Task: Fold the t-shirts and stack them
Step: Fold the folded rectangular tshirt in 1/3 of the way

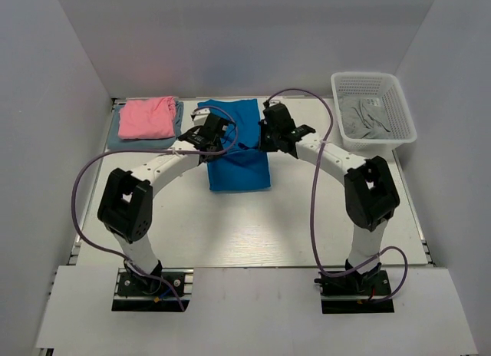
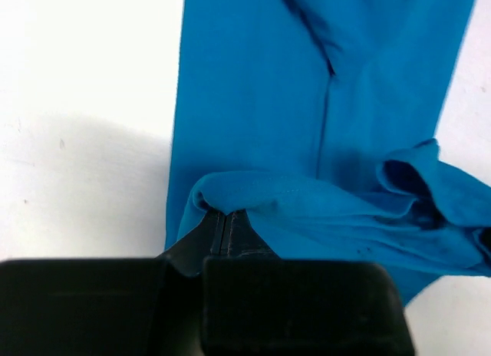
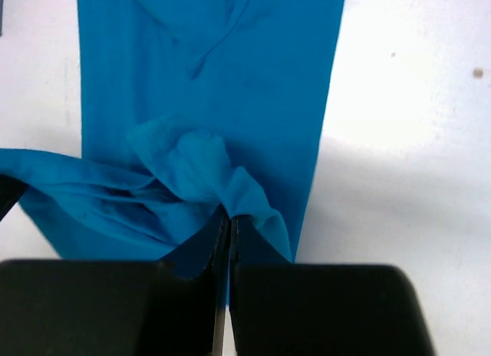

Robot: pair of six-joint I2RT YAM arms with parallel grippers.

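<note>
At the middle of the table [image 1: 253, 225] lies the bright blue t-shirt [image 1: 239, 172], already narrowed into a long strip running away from the arm bases. Both grippers have hold of it about halfway along. The left gripper [image 2: 226, 222] has its jaws pressed flat together on a raised ridge of cloth at the strip's left edge. The right gripper [image 3: 229, 224] is clamped just as tightly on a bunched fold at the right edge. Between them the lifted cloth sags in loose wrinkles over the flat layer beneath. Which end of the shirt they have picked up cannot be told.

The step in hand looks like the crosswise fold. To do it well, the two arms should travel together at the same height and pace. Spreading slightly apart would draw out the slack between the pinches. The carried edge should come down square on the layer below, and neither gripper should let go until it rests there.

Near the far left corner the pink t-shirt [image 1: 147, 117] lies folded on top of the grey-blue t-shirt [image 1: 142, 143]; that pile is the likely place for the blue one. At the far right a white basket [image 1: 367, 75] holds a grey garment [image 1: 368, 120].
</note>
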